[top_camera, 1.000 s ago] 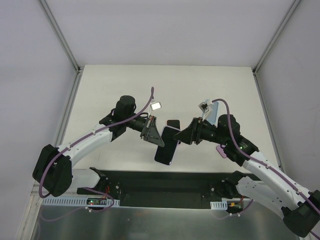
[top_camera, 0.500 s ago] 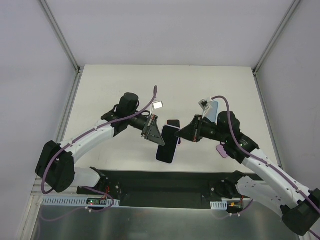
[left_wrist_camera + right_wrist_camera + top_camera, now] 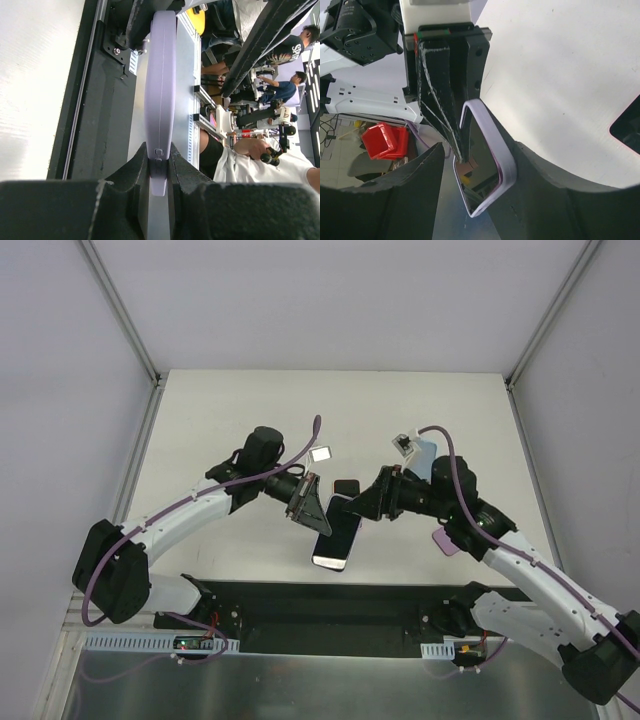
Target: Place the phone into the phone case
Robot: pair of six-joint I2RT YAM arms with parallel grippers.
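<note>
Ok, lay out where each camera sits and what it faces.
Top external: above and behind the robot, looking down on the table; left tool and right tool show.
Left wrist: looks along the left tool, shut on the lavender case, edge-on.
Right wrist: looks past the right tool at the case's front.
Shared: all three show the case.

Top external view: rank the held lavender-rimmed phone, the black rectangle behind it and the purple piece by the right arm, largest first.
1. Lavender-rimmed phone, clearly largest.
2. Unranked: black rectangle and purple piece look alike, and the right arm hides part of the purple piece.
</note>
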